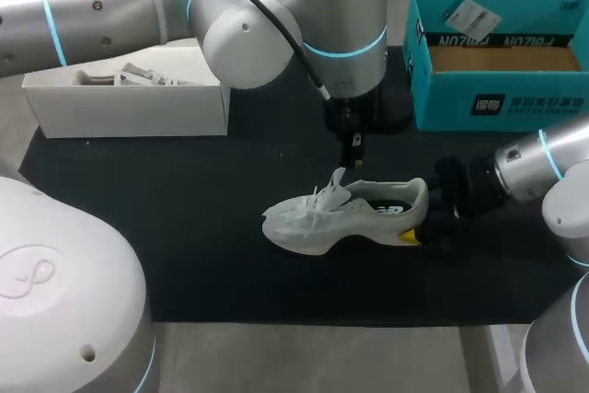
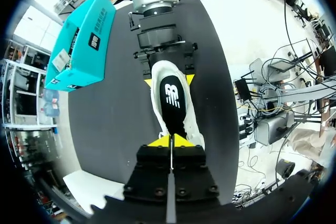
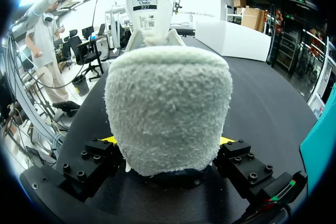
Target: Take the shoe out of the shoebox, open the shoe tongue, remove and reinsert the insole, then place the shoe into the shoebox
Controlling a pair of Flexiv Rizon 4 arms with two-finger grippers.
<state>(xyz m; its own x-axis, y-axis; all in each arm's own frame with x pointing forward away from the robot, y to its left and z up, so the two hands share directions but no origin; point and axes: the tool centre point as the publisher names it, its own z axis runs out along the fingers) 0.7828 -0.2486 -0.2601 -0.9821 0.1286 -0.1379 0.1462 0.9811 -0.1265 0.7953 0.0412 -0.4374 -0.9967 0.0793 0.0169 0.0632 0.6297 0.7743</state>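
White knit shoe (image 1: 345,218) out of shoebox (image 1: 497,103), sole down mid-bench (image 1: 184,227). Long axis runs left-right, toe left. Your right gripper (image 1: 417,223) clamps fuzzy heel from right. Your left gripper (image 2: 171,141) hangs just above raised tongue (image 3: 143,9), tips together; pinching anything, cannot tell. Black insole (image 2: 173,103) lies exposed, flat, likely floppy. Right arm is nearer to it.
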